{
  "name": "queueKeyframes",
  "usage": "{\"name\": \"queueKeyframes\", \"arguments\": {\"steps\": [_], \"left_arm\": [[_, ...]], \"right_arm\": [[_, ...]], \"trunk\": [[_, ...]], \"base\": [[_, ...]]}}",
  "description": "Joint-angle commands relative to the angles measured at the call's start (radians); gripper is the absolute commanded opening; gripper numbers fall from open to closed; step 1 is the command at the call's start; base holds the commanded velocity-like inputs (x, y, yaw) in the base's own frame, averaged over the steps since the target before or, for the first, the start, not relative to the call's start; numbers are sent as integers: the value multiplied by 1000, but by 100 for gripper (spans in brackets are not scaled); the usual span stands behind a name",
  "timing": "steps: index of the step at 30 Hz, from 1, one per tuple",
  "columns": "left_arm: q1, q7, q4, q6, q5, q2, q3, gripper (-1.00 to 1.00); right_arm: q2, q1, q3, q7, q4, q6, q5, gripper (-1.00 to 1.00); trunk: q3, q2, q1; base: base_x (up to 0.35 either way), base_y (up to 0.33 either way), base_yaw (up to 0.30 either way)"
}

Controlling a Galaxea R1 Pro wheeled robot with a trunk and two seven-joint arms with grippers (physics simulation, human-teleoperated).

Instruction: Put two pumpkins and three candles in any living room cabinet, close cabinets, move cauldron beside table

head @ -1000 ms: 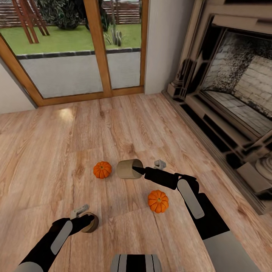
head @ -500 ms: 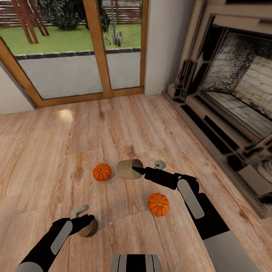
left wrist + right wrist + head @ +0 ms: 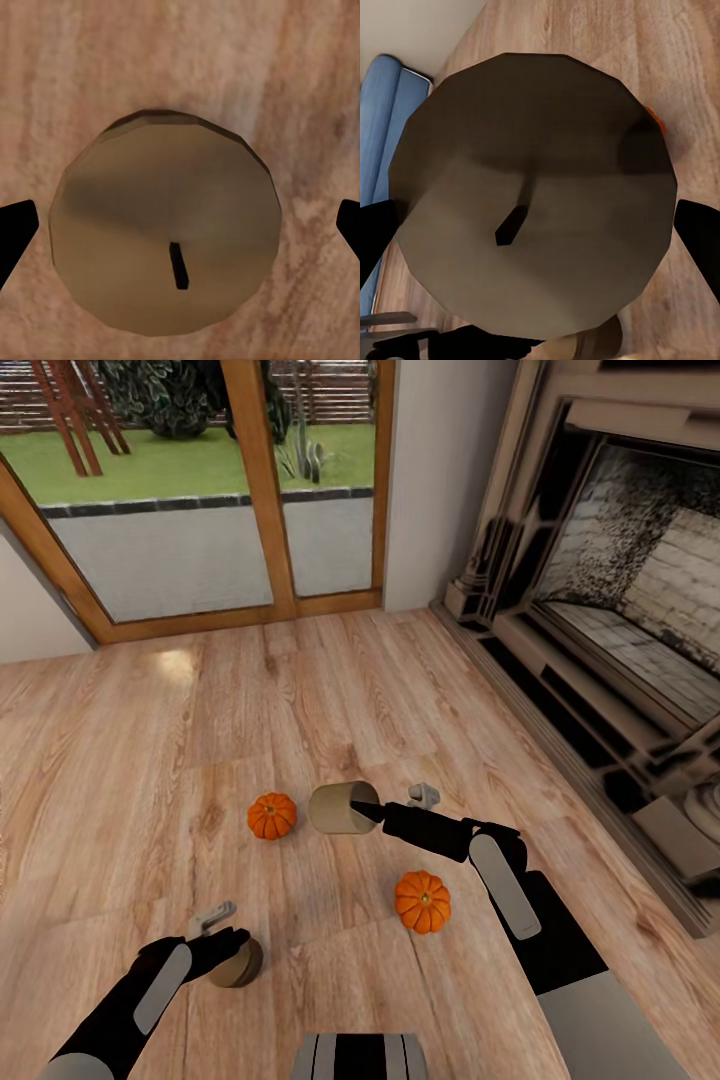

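Left pincer (image 3: 222, 945) low over the wood floor (image 3: 120, 760), fingers spread wide either side of a short tan candle (image 3: 238, 963) standing upright on the boards. In the left wrist view, wick end of the same candle (image 3: 165, 229) face-on, dark fingertips (image 3: 15, 225) well out to both sides, not touching. Probably lined up for a top-down grab, not yet closed.

Further along, small orange pumpkin (image 3: 272, 816) loose on the floor, stem up, just beside a larger candle (image 3: 342, 807). Large candle held sideways off the floor, gripped by the right pincer (image 3: 385, 812), wick end toward the arm. Right wrist view: wick face of this candle (image 3: 532, 195) square to the camera, dark fingertips (image 3: 701, 240) close at its edges; a blue cushioned edge (image 3: 386, 127) beyond. Held level and clear of the floor, likely for carrying.

Second pumpkin (image 3: 422, 901) on the floor near the right forearm, apart from the first, untouched.

Far right, fireplace (image 3: 640, 560) along the wall. Both pumpkins and both candles not yet stowed.
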Motion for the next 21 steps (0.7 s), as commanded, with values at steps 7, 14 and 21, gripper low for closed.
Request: {"name": "queueKeyframes", "arguments": {"steps": [7,14,21], "left_arm": [[0,9,-2,2,9,1,-5,100],[0,10,-2,-3,9,1,-5,100],[0,10,-2,-4,8,1,-4,100]], "right_arm": [[-1,-1,1,4,0,3,4,-100],[-2,-1,0,4,0,3,4,-100],[-1,-1,0,4,0,3,4,-100]], "trunk": [[-1,0,0],[-1,0,0],[-8,-1,1]], "base": [[19,2,0],[72,0,0],[3,0,0]]}}
